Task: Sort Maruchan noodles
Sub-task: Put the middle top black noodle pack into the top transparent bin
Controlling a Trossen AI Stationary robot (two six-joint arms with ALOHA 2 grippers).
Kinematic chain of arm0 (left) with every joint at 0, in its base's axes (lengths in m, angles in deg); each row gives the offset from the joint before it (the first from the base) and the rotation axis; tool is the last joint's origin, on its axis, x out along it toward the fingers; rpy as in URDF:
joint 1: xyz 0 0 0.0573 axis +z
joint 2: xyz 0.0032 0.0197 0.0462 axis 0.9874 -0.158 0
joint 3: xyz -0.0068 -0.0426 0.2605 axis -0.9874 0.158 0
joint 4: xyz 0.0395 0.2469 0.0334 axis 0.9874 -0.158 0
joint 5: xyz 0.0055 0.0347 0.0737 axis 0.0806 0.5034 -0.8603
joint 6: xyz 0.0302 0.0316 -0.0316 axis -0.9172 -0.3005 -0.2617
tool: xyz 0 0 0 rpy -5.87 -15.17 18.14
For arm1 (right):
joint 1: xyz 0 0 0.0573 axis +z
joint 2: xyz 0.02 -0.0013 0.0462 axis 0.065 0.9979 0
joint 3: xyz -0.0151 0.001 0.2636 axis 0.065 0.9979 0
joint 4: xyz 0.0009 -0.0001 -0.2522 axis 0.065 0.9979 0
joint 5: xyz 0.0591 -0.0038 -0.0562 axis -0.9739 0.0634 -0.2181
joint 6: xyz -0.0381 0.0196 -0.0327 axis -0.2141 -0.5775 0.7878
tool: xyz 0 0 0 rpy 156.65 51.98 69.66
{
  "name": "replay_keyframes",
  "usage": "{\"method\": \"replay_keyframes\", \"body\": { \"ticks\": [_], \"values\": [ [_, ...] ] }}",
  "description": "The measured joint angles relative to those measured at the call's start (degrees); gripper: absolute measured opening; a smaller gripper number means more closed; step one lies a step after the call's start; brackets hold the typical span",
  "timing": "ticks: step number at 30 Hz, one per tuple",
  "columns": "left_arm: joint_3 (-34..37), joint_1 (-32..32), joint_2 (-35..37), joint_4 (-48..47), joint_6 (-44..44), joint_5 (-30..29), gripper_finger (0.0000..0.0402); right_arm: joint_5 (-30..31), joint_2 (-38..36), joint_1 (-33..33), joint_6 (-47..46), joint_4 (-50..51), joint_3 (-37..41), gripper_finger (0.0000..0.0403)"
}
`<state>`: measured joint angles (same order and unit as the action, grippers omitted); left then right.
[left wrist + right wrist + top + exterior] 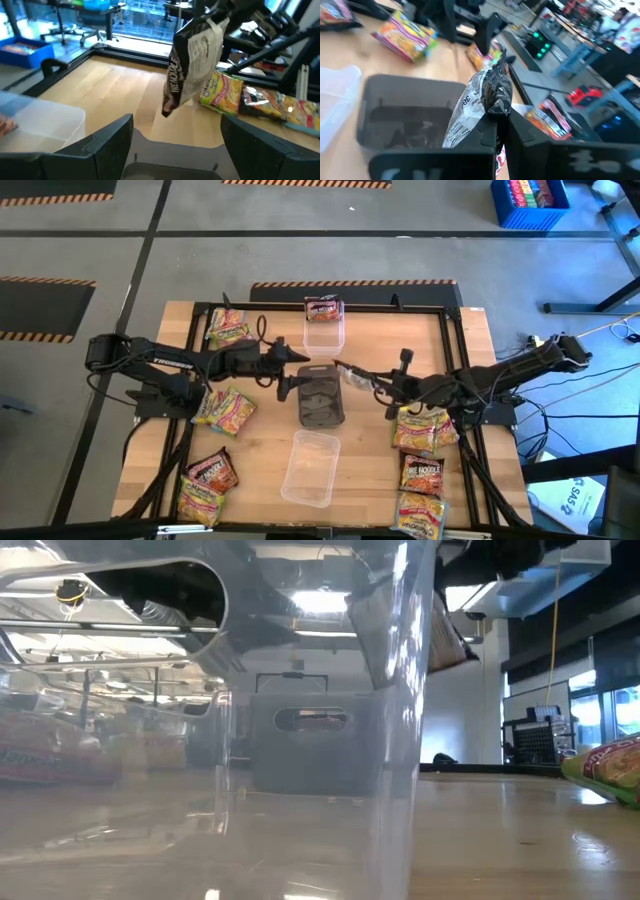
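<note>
Dark packet [356,376] pinched in right pincer [372,379], just beside grey bin [320,395]. Left pincer [292,362] spread, opposite side of bin. R wrist: packet [482,102] hangs above bin [405,115], fingers pressed together on it.
</note>
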<state>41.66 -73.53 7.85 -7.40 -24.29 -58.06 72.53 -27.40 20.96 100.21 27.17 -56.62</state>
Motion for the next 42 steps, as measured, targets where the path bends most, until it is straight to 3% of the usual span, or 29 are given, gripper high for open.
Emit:
{"method": "replay_keyframes", "body": {
  "ticks": [6, 16, 30, 36, 42],
  "values": [
    [0.0, -1.5, 0.0, 3.1, -3.5, 0.1, 0.0295, -4.1, 0.2, 0.0, 2.0, -1.6, -1.6, 0.0],
    [0.0, -2.2, 0.0, 8.0, -4.8, 2.8, 0.0334, -9.0, 1.8, 0.0, 5.9, -10.7, -2.0, 0.0],
    [0.0, -2.9, -0.1, 11.5, -7.0, 4.3, 0.033, -12.7, 1.8, 0.0, 10.0, -19.6, -2.0, 0.0],
    [-0.7, -3.1, -5.1, 16.5, -7.2, 6.2, 0.033, -14.7, 3.2, -1.5, 11.0, -22.1, -2.0, 0.0],
    [-5.4, -3.5, -11.7, 17.1, -8.1, 4.4, 0.033, -17.4, 5.2, -4.5, 10.1, -23.0, -2.0, 0.0]
  ]
}}
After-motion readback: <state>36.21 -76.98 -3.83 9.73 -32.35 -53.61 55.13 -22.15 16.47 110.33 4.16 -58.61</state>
